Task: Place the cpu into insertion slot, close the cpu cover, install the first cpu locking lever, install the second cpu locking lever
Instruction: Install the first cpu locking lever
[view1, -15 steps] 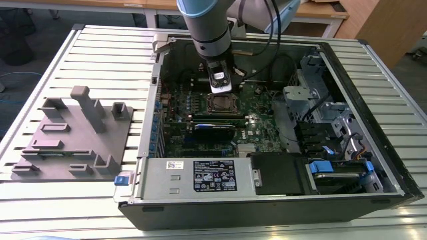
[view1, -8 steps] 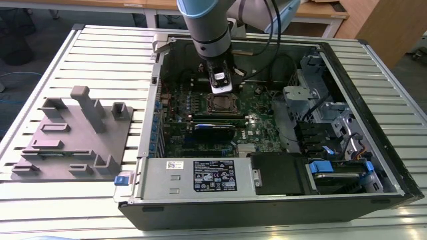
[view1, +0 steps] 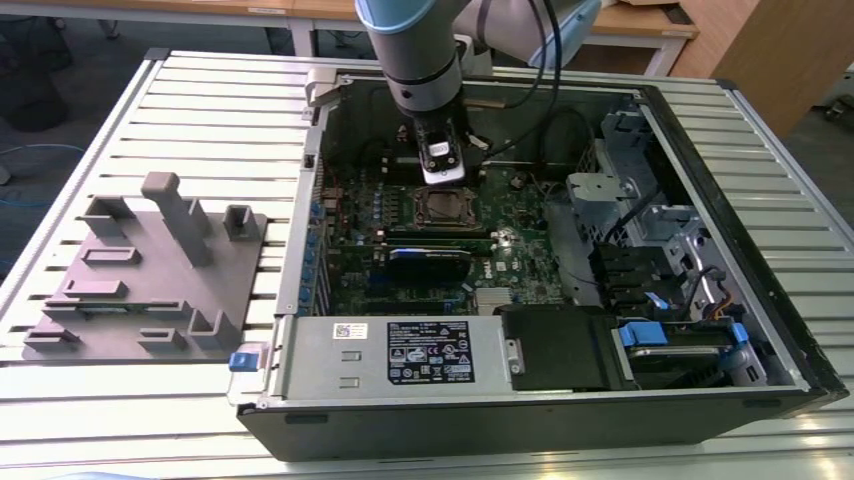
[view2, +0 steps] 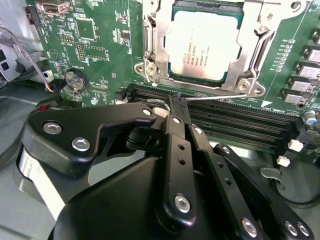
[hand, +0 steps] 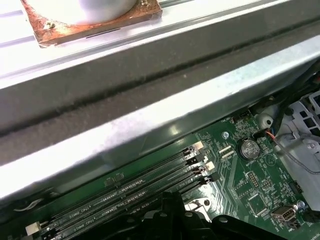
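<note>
Jaws: pressed together on the thin wire end of a cpu locking lever (view2: 215, 98), as the second wrist view shows.
Gripper, second wrist view: the gripper (view2: 174, 101) has its black fingers (view2: 176, 131) meeting just beside the insertion slot (view2: 150, 42), over the long black memory slots (view2: 235, 122).
Cpu, second wrist view: the cpu (view2: 202, 44) lies flat in the insertion slot, silver face up.
Cpu cover, second wrist view: the cpu cover (view2: 248, 47) lies down around the cpu, framing it.
Lever, second wrist view: it runs along the slot's edge nearest the memory slots.
Coin cell, second wrist view: a coin cell battery (view2: 76, 78) sits on the motherboard (view2: 100, 40), apart from the slot.
Exterior view: the gripper (view1: 441, 178) hangs inside the open computer case (view1: 534, 410), just behind the insertion slot (view1: 443, 207).
Exterior view, beside the case: a grey fixture block (view1: 140, 275) rests on the slatted table (view1: 200, 100).
First wrist view: memory slots (hand: 135, 192) and coin cell battery (hand: 248, 148) lie below the case wall (hand: 150, 115).
</note>
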